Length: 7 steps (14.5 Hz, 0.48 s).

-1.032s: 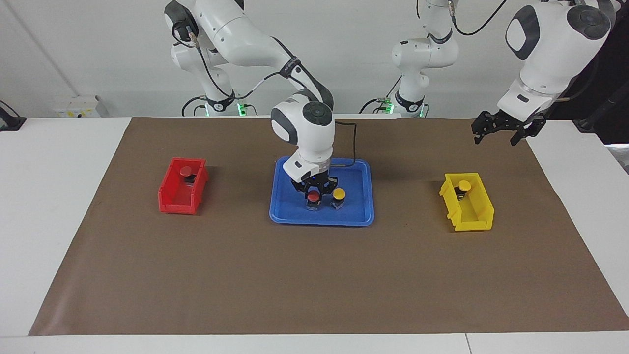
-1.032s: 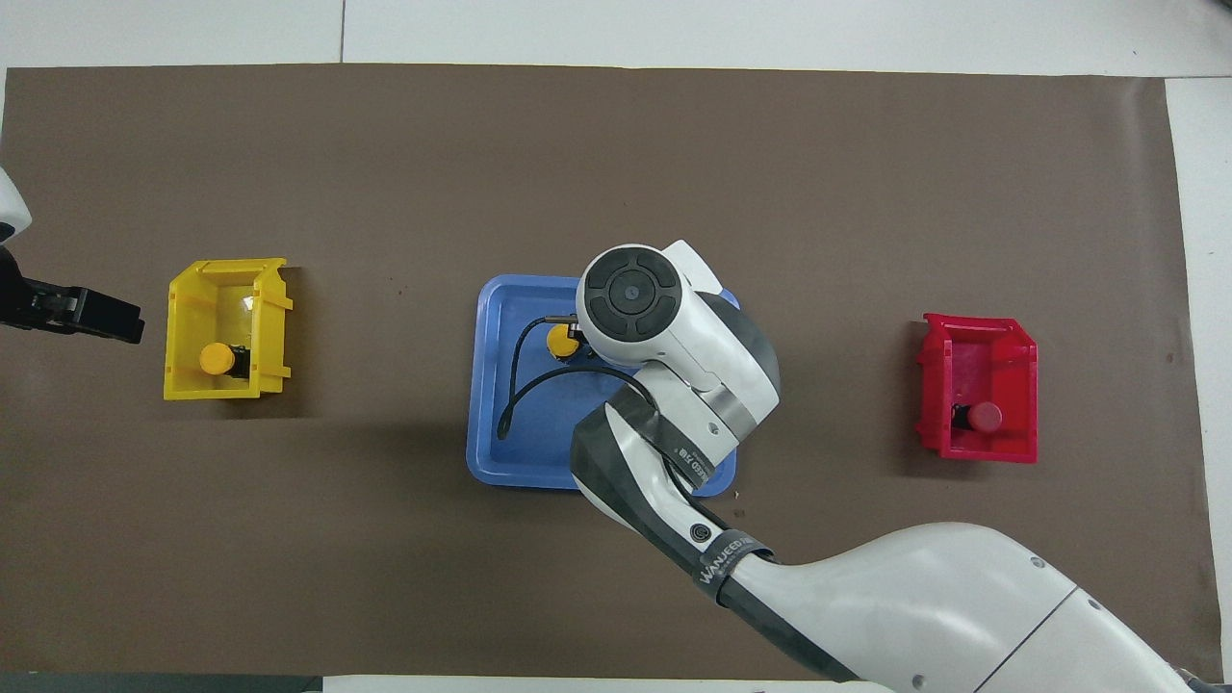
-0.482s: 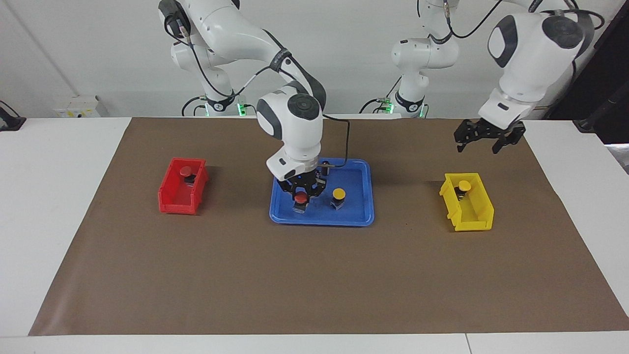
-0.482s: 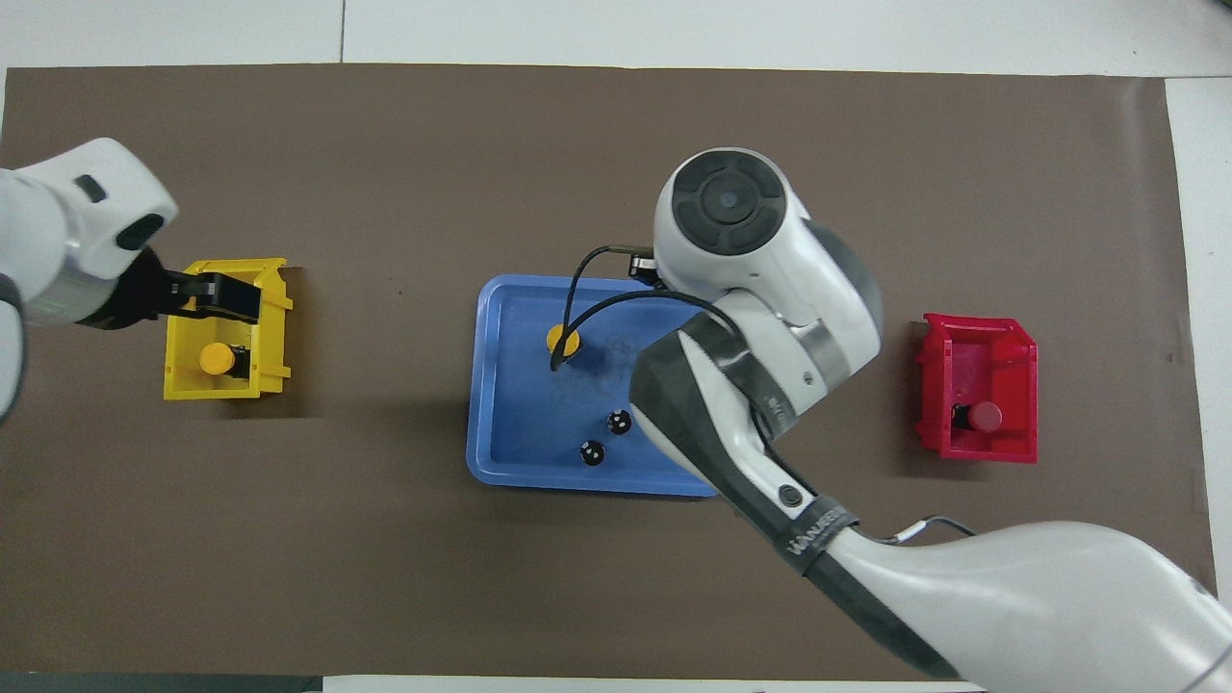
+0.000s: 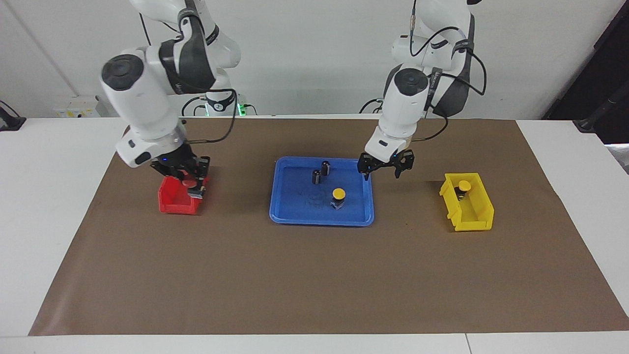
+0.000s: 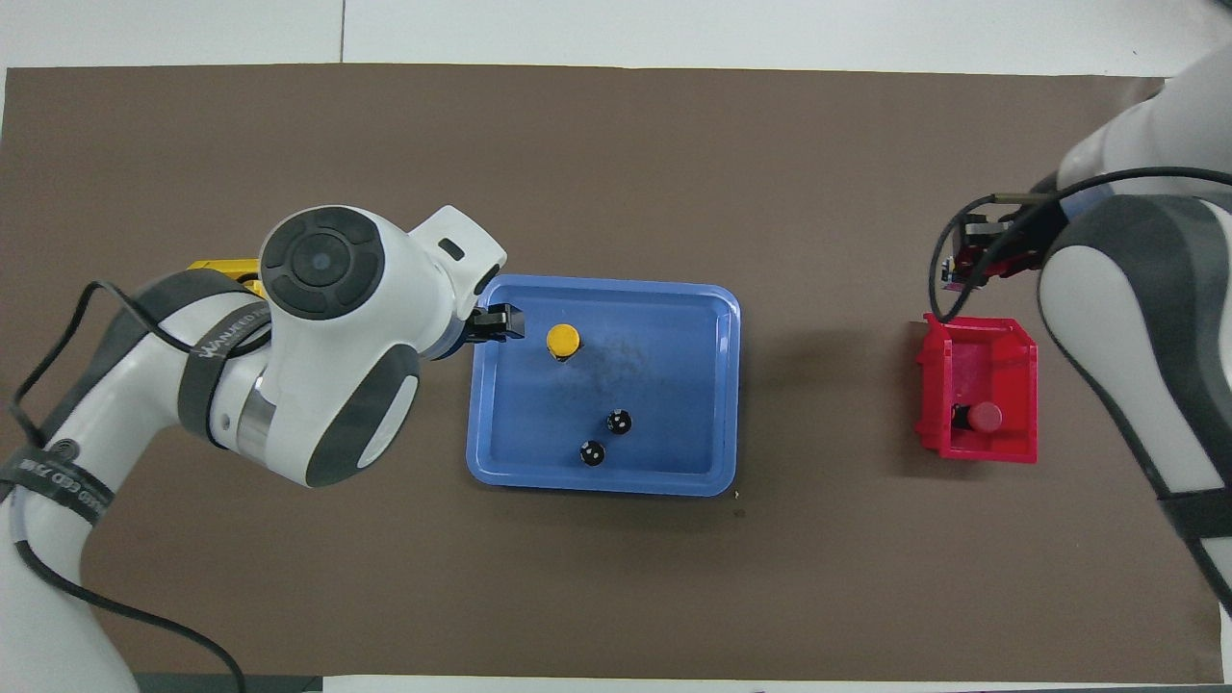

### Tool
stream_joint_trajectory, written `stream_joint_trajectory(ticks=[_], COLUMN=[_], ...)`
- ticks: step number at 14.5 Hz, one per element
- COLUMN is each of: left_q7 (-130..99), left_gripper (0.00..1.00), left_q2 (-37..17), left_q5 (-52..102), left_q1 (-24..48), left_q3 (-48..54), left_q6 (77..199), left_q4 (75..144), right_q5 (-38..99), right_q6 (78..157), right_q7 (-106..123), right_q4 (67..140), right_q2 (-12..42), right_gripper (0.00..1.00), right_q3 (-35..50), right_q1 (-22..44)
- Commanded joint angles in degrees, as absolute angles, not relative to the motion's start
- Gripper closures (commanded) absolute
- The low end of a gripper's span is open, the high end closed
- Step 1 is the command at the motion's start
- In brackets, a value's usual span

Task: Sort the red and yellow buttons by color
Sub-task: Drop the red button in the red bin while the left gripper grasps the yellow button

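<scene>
My right gripper is shut on a red button and holds it over the red bin. Another red button lies in that red bin. One yellow button stands in the blue tray. Another yellow button sits in the yellow bin. My left gripper hangs open and empty over the tray's rim toward the left arm's end. In the overhead view the right arm hides its gripper's tips, and the left arm covers most of the yellow bin.
Two small dark capless cylinders stand in the tray, nearer to the robots than the yellow button. A brown mat covers the table between the bins and toward the camera in the facing view.
My right gripper lifted the red button out of the tray and carried it over the red bin. My left arm swung from the yellow bin to the tray's edge.
</scene>
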<state>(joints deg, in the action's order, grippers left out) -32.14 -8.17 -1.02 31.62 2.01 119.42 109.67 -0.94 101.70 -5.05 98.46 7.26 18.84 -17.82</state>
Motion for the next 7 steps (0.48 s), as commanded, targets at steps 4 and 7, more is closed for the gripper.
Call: stream_joint_trajectory(ticks=[4,7], left_q7=[-39.10,-40.78], left_gripper=[0.00,0.00], left_q2=[-13.17,-18.35], left_q5=[-0.35,-0.35], left_q1=[39.02,40.08], left_q3=[0.97,0.88], left_q6=[125.06,126.12], left_q4=[108.37,104.95], right_q5=[4.73,5.45], right_q6=[118.64,119.44], right_q7=[6.40,11.41], right_q4=[122.14,124.97], right_q2=[-2.54,-3.95], right_gripper=[0.86,0.86], right_q3=[19.51,19.42], right_q1=[-22.76,-25.66])
